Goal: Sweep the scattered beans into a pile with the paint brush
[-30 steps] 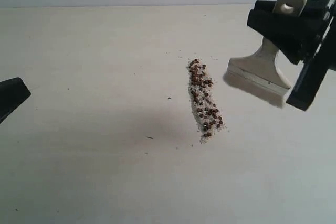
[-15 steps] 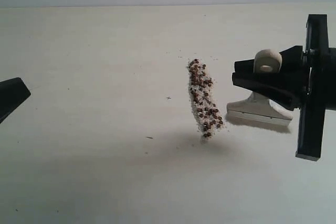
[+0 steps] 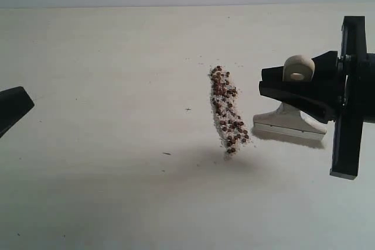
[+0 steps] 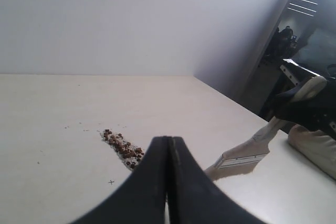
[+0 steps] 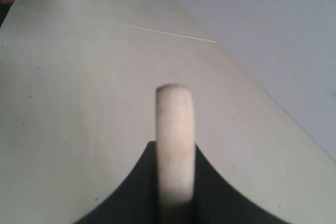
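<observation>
Down and toward the beans (image 3: 228,112) is where your paint brush (image 3: 290,122) has travelled over the last second: it was held high and tilted off to their right, and now it sits low, bristles just beside the near end of the bean line. Over the last half second it has hardly shifted at all, so I read this as a pause at the start of a stroke, not the stroke itself.

The beans have not budged. They lie with the white grains as a long narrow ridge near the middle of the table (image 3: 105,191), not a compact heap, so the gathering is only partly done in my judgement. A few loose specks sit off beyond the far end.

Your bristle edge is near the ridge's lower part but apart from it. Its shadow hugs the bristles closely, so they look to be at or almost on the surface; I cannot tell for sure that they touch.

Your right gripper (image 3: 302,89) is clenched on the brush handle, with the holed end poking out above the jaws. Your left gripper (image 4: 169,182) waits well apart at the far left, its fingers pressed together on nothing.

A push along the ridge's length would likely bunch it; a sideways shove may only move the line over.
</observation>
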Robot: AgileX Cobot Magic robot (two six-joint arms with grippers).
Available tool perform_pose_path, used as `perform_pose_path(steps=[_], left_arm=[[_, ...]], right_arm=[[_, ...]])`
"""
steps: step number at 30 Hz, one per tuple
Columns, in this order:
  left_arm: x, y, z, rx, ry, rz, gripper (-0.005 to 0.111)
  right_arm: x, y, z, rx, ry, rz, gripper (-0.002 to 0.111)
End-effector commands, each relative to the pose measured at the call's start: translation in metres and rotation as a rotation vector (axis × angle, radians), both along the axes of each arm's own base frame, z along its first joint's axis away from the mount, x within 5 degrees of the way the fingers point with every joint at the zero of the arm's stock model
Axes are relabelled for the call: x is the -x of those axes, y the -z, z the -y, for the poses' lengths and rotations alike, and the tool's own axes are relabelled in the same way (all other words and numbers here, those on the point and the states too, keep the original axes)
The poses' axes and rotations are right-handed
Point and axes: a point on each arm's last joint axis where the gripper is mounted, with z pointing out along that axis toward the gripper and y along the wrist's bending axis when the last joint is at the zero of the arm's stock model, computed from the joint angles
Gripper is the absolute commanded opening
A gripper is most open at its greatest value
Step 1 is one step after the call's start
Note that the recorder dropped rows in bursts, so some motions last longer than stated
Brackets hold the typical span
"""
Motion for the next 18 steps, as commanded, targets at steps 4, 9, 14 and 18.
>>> perform_pose_path(steps=[4, 9, 14, 18], left_arm=[[0.0013, -0.0002, 0.0003, 0.012, 0.001, 0.0, 0.0], [0.0013, -0.0002, 0.0003, 0.012, 0.001, 0.0, 0.0], [0.0013, -0.0002, 0.0003, 0.012, 0.001, 0.0, 0.0], [0.0013, -0.0002, 0.0003, 0.012, 0.001, 0.0, 0.0]], right_arm=[[0.0, -0.0039, 0.0002, -0.015, -0.002, 0.022, 0.0], [0.0004, -0.0041, 0.0002, -0.058, 0.02, -0.09, 0.0], [0.0, -0.0045, 0.0003, -0.105, 0.047, -0.198, 0.0], [-0.0019, -0.0063, 0.0007, -0.137, 0.07, -0.217, 0.0]])
